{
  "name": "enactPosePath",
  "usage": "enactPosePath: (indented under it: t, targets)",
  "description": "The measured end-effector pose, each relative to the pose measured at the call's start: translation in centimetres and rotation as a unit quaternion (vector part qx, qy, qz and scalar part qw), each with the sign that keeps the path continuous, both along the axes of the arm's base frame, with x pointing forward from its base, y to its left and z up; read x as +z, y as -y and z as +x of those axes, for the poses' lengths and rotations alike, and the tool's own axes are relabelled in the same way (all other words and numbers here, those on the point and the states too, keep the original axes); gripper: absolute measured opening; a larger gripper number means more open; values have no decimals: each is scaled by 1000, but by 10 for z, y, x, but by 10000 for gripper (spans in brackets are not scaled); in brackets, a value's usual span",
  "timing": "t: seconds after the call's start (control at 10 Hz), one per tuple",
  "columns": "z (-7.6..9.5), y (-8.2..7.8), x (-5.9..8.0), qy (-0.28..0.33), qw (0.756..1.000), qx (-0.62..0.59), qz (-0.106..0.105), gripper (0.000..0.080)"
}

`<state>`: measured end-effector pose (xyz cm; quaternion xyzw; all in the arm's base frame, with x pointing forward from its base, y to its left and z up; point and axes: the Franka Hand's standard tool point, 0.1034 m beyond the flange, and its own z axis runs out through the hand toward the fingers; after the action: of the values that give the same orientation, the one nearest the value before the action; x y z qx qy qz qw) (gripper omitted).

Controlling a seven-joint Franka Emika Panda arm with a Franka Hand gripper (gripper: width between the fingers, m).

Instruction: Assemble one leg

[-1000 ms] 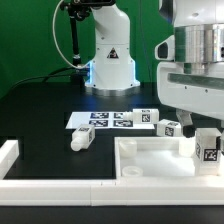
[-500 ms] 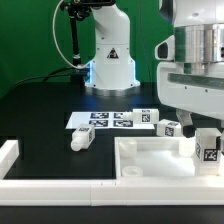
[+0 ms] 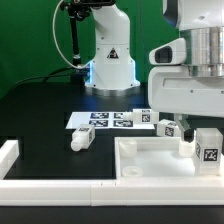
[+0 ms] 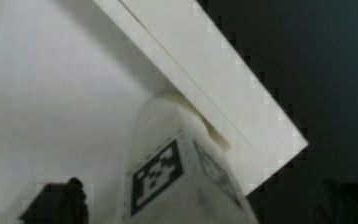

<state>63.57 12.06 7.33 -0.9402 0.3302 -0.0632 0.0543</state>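
The white square panel [image 3: 160, 160] lies at the front, on the exterior view's right. A small white leg [image 3: 186, 146] with a black-and-white tag stands inside it at the near right corner. My gripper [image 3: 188, 132] hangs right above that leg. In the wrist view the leg [image 4: 176, 170] stands by the panel's raised rim [image 4: 211, 75], between my two dark fingers [image 4: 60, 202], which stand apart on either side without touching it. The gripper is open and empty. Another leg [image 3: 80, 140] lies on the black table left of the panel.
More tagged legs lie behind the panel's far rim. The marker board [image 3: 108, 119] lies behind the panel. A white rail [image 3: 60, 188] runs along the front edge, with a white block [image 3: 8, 152] at its left end. The robot base [image 3: 110, 60] stands behind.
The arm's hand has shifted only slightly toward the exterior view's right over the panel. The legs and panel have not moved.
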Motion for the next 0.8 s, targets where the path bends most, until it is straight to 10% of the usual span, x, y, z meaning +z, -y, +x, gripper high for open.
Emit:
enactPosePath:
  t: [0.3, 0.5, 0.8]
  targets:
    - [1, 4, -1, 4, 994, 106, -22, 649]
    - [11, 8, 4, 4, 934, 349, -82, 649]
    - [14, 10, 2, -1, 929, 360, -80, 514]
